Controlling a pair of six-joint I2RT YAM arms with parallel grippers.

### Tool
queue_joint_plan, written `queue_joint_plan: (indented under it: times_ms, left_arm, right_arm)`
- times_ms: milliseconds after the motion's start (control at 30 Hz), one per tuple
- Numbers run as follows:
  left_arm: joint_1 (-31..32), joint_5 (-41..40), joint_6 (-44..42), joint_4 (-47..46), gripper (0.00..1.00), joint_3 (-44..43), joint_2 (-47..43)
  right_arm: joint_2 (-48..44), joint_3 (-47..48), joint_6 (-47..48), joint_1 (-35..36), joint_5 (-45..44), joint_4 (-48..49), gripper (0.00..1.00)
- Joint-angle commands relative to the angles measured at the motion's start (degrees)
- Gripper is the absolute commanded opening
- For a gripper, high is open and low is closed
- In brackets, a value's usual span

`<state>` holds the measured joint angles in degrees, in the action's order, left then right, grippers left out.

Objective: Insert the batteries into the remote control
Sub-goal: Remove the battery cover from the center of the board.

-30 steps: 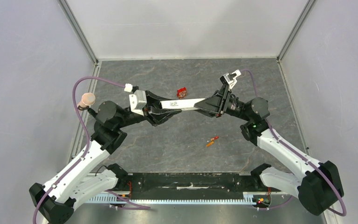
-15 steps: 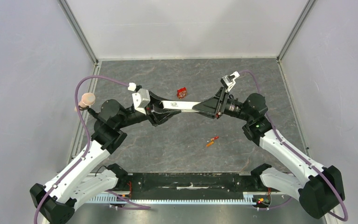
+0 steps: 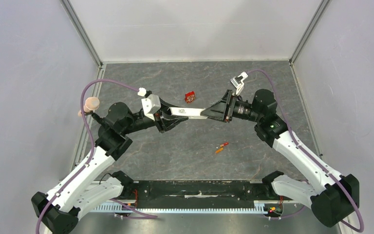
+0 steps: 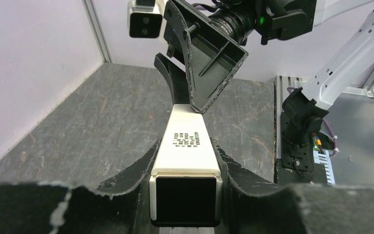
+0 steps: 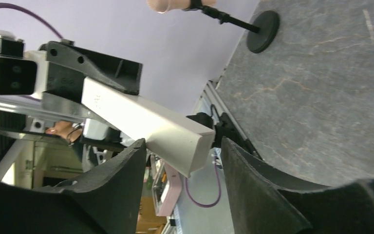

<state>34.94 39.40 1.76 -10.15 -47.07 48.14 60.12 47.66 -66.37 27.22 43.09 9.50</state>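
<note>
The remote control (image 3: pixel 187 111) is a slim white bar held level above the floor between both arms. My left gripper (image 3: pixel 168 116) is shut on its left end; in the left wrist view the remote (image 4: pixel 187 139) runs away from me, its dark end (image 4: pixel 186 197) nearest, clamped by both pads. My right gripper (image 3: pixel 205 113) is open around the far end: in the right wrist view the remote (image 5: pixel 146 122) pokes between the spread fingers (image 5: pixel 126 170), with a gap on the right side. Two orange-red batteries (image 3: pixel 221 147) lie together on the floor, below and apart from both grippers.
A small red square box (image 3: pixel 190 96) sits on the grey floor behind the remote. A pink-topped stand (image 3: pixel 91 104) stands at the left edge, also in the right wrist view (image 5: pixel 263 24). Walls close the back and sides.
The right wrist has rolled and its elbow has risen, and the fingers now cover more of the remote's end. The left gripper and remote have shifted slightly down and turned. The batteries have not moved.
</note>
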Motion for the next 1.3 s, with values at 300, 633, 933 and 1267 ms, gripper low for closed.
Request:
queue_joint_plan:
  times_ms: [300,633,933,1267]
  left_arm:
    - [0.4,5.7,-3.7,-1.3,0.02,-2.9,-0.3]
    - [0.4,0.7,-7.2,2.4,0.02,-2.2,-0.1]
    - [0.4,-0.2,-7.6,2.8,0.02,-1.0,0.4]
    - [0.4,-0.6,-7.8,3.4,0.02,-0.8,1.1]
  right_arm:
    - [0.8,1.2,7.4,-1.6,-7.1,-8.3,0.67]
    - [1.0,1.5,5.4,-1.5,-5.3,-8.2,0.52]
    - [-0.4,-1.0,1.7,-1.6,-4.4,-2.2,0.8]
    - [-0.2,-3.5,-0.8,-1.6,-1.9,4.0,0.77]
